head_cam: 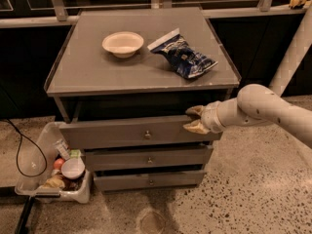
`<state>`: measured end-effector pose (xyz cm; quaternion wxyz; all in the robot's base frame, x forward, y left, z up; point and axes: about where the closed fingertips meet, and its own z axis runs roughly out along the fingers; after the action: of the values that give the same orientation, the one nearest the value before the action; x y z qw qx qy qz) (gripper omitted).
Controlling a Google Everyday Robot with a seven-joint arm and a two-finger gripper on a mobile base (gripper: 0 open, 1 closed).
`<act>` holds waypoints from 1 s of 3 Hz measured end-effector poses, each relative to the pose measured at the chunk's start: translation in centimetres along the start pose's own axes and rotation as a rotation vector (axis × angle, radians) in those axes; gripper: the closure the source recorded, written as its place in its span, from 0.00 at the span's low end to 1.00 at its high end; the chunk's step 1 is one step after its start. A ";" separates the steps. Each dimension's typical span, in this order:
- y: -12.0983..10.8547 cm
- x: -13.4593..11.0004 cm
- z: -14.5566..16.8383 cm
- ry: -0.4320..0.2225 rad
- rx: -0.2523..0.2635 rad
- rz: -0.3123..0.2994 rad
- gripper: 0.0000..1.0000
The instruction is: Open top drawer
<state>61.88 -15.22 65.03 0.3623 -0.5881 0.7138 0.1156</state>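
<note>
A pale pincer (195,119) is seen against the right end of the top drawer (112,133). Its two fingers are spread wide, one above the other, at the front's upper edge. The drawer's knob (147,135) lies left of the pincer. Above the pincer, a bowl (123,43) and a blue bag (183,57) are set on the table (83,77).

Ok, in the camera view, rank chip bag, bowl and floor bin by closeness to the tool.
The tool sits at the top drawer's right end.
1. The chip bag, on the cabinet top, right side.
2. The bowl, cabinet top, further left.
3. The bin, on the floor, far left.
</note>
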 end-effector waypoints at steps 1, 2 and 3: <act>-0.1 -0.2 -0.1 0.000 0.000 0.000 0.37; 1.5 0.6 -0.5 -0.014 -0.034 0.006 0.61; 1.2 0.2 -0.7 -0.014 -0.034 0.006 0.84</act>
<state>60.47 -15.45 65.04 0.3569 -0.5911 0.7110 0.1329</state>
